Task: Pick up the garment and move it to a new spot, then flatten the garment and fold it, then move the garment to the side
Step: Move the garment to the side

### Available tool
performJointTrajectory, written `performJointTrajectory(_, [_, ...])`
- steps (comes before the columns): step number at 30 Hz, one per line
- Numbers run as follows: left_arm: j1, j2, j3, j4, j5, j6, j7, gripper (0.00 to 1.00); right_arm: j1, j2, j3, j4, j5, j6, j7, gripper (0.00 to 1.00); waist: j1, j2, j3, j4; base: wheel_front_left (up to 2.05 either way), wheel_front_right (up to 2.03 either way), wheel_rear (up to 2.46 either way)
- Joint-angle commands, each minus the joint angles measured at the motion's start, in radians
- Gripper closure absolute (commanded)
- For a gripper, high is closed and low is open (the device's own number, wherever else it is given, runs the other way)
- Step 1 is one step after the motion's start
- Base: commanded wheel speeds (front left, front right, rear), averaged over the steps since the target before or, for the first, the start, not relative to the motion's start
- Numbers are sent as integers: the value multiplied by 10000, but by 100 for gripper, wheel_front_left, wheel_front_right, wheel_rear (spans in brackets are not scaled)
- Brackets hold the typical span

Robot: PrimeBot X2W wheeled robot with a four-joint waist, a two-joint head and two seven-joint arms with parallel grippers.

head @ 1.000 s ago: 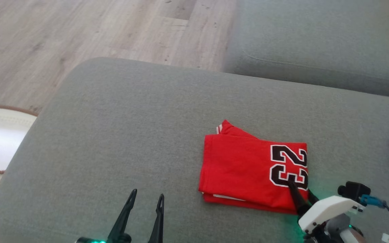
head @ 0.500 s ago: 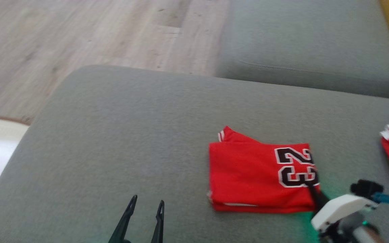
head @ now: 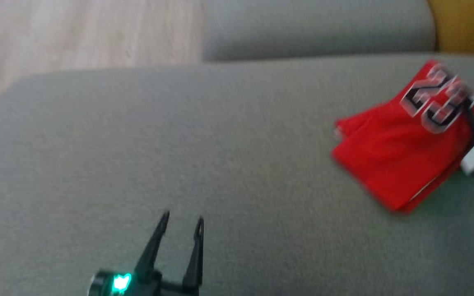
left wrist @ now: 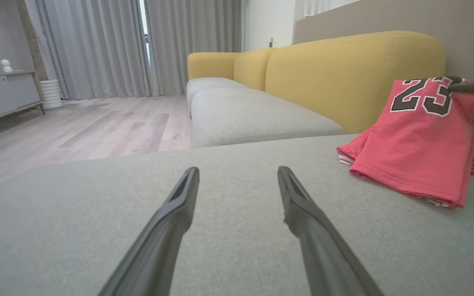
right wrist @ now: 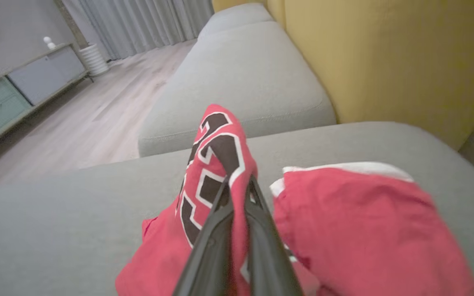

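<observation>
Up goes the numbered end of the red shirt (head: 401,164)! A second ago it lay flat and folded on the grey sofa cushion (head: 179,144); now that corner is raised while the far end rests on the cushion. The head camera has swung as well, so the shirt sits blurred at the upper right of the head view. The right gripper (right wrist: 237,183) has its jaws clenched on the shirt right beside the black-and-white 23, cloth bunched over them at the centre of the right wrist view. Just to the right there, a second red garment (right wrist: 364,222) with a white edge lies on the same cushion. The left gripper (head: 181,220) sits at the lower left of the head view, jaws released and spread wide over the cushion. A yellow backrest (left wrist: 344,70) rises behind the shirt in the left wrist view, and the wood floor (head: 76,33) shows at the upper left of the head view.
</observation>
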Motion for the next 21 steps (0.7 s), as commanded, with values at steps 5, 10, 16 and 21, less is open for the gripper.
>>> performJointTrajectory(5, [-1012,-194,478,-445,-252,-123,-97,0,-1114,-856,-342,36,-309,-7,-6,100,-2,0,1270,-883,0,0,0])
performJointTrajectory(10, [-1398,-236,588,-562,-431,-371,-97,0,-1754,-1013,-940,1310,-1304,-7,-222,20,-2,0,1598,-1165,0,0,0])
performJointTrajectory(16, [-1510,-267,635,-412,-451,-410,-97,0,-2027,-372,-1286,2405,-2809,-7,-1249,0,-2,0,1242,-1193,0,0,0])
performJointTrajectory(21, [-1348,-301,791,-159,-745,-95,-97,0,-1130,923,-1598,2089,-2942,-7,-2481,0,-2,0,334,-928,0,0,0])
